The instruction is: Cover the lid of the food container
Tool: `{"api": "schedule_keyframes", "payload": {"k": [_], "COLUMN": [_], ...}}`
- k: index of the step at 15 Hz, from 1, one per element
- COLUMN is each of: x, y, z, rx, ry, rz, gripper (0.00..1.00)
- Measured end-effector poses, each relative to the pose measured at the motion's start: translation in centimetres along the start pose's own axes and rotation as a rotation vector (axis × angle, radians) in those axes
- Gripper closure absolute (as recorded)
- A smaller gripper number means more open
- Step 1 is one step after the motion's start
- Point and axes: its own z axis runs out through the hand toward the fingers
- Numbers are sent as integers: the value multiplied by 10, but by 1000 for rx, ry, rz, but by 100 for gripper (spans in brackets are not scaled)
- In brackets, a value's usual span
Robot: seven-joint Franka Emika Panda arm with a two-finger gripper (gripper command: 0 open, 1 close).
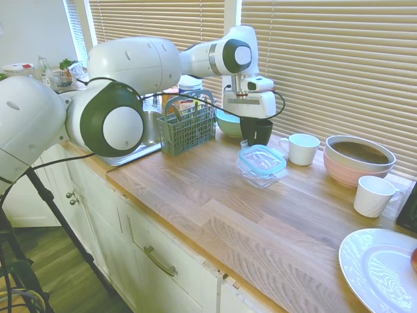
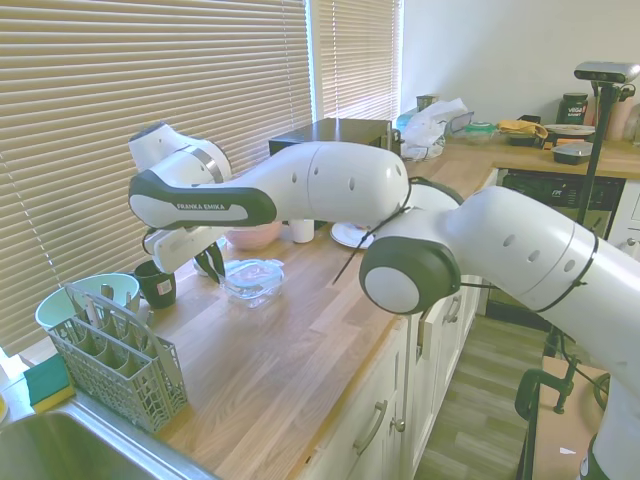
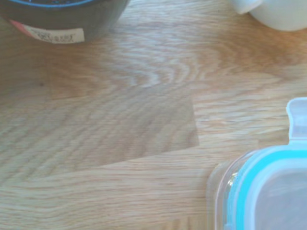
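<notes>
The lid [image 1: 262, 158], clear with a teal rim and pale tabs, lies on top of the food container [image 1: 259, 177], a shallow clear glass dish in the middle of the wooden counter. Both also show in the second exterior view, lid [image 2: 254, 268] on the container [image 2: 250, 289]. My gripper [image 2: 209, 268] hangs just above the counter between the container and a dark mug [image 2: 158, 284], apart from the lid. Its dark fingers stand open with nothing between them. The wrist view catches one corner of the lid [image 3: 259, 187] and the glass edge [image 3: 217, 189].
Behind the container stand the dark mug [image 1: 256, 132], a white cup [image 1: 301, 149] and a mint-green bowl [image 1: 227, 124]. Stacked bowls [image 1: 358, 160], another cup [image 1: 373, 195] and a plate [image 1: 381, 270] are to the right. A grey cutlery basket [image 1: 187, 127] borders the sink [image 1: 137, 151].
</notes>
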Motion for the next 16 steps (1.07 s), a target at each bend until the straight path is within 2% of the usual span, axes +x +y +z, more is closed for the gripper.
{"api": "schedule_keyframes", "payload": {"k": [11, 12, 16], "x": [-4, -4, -3], "y": [-4, -4, -4], "z": [12, 12, 12], "rx": [-13, -13, -14], "ry": [-5, -5, -6], "rz": [-6, -6, -6], "gripper": [100, 0, 0]}}
